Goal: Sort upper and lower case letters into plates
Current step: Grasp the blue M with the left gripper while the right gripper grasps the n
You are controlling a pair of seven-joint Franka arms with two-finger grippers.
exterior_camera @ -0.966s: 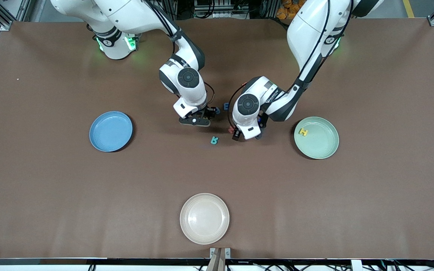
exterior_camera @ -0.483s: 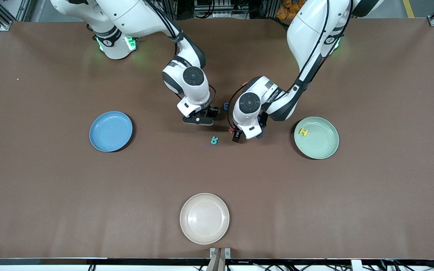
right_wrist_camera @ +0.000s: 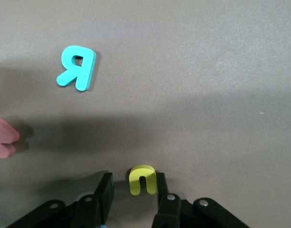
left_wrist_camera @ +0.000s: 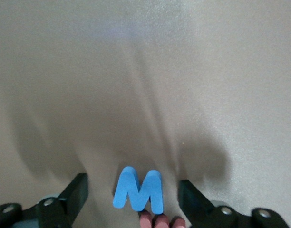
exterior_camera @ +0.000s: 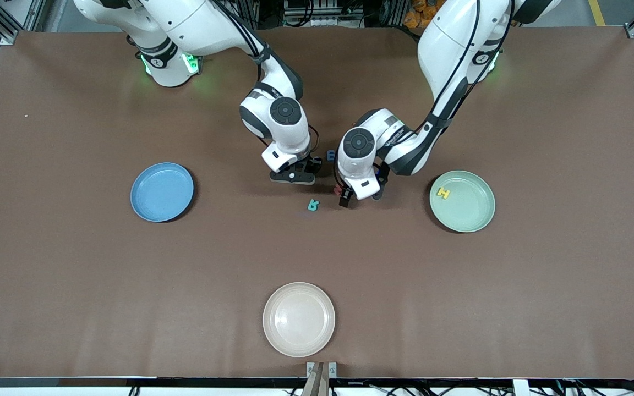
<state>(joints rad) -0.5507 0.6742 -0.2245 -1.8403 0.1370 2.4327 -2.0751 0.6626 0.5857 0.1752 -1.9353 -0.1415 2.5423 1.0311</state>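
A blue letter M lies flat on the brown table between the fingers of my open left gripper, with a gap on each side. A red letter touches the M. My right gripper is low over a yellow lowercase n; one finger touches it, the other finger stands apart. A teal R lies nearer the front camera than both grippers. The mint green plate holds a yellow H. The blue plate holds nothing.
A cream-white plate sits near the table's front edge. Another small blue letter lies between the two wrists. A pink-red letter shows at the edge of the right wrist view. Both arms crowd the table's middle.
The right gripper has slid a little toward the left arm's end and its fingers have narrowed around the yellow n. The left wrist has shifted slightly downward.
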